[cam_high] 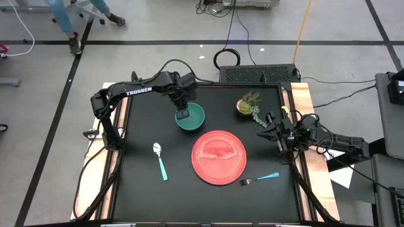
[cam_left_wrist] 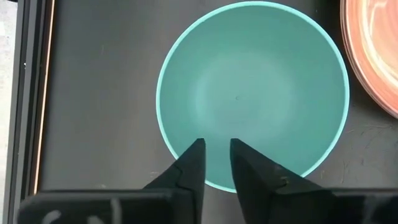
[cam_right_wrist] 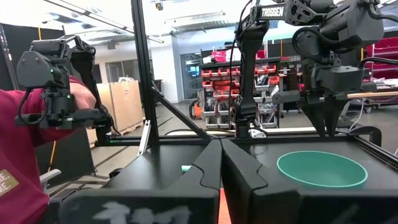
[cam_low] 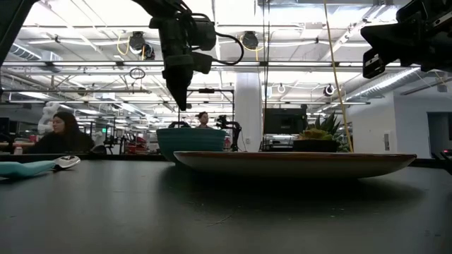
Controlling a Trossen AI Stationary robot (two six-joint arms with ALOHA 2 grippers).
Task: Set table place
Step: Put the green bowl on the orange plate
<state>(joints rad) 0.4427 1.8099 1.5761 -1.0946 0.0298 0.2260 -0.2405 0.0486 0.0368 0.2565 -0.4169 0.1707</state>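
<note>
I have the left tool hovering over the near rim of the teal bowl, fingers slightly parted and gripping nothing. The bowl is smooth and plain inside, sitting on the black worktop just beside the round red plate (glossy, with a raised rim). Spoon left of the plate, fork at its right. The right tool waits closed at the worktop's right edge.

From the table level, the red plate hides the base of the teal bowl. The spoon is cut off at the picture's edge. In the left wrist view only a slice of the plate shows. The fork is too small to count its tines.
</note>
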